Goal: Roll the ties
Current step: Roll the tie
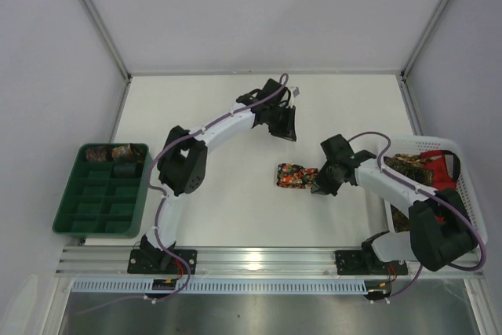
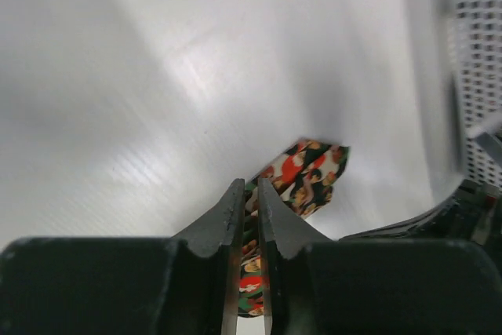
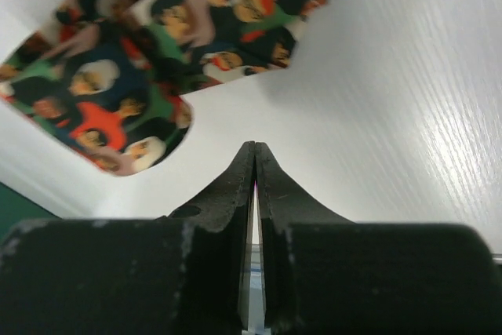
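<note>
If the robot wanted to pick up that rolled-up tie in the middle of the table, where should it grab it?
Probably across the middle of the rolled tie, coming straight down, the jaws on its far and near sides. It lies as a compact bundle, longer left to right, so that span is narrower, and squeezing there should hold the layers together.

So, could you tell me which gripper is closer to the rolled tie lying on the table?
Right. The right gripper sits close beside the rolled tie, at its right end. The left gripper is farther off, beyond the tie's far side.
</note>
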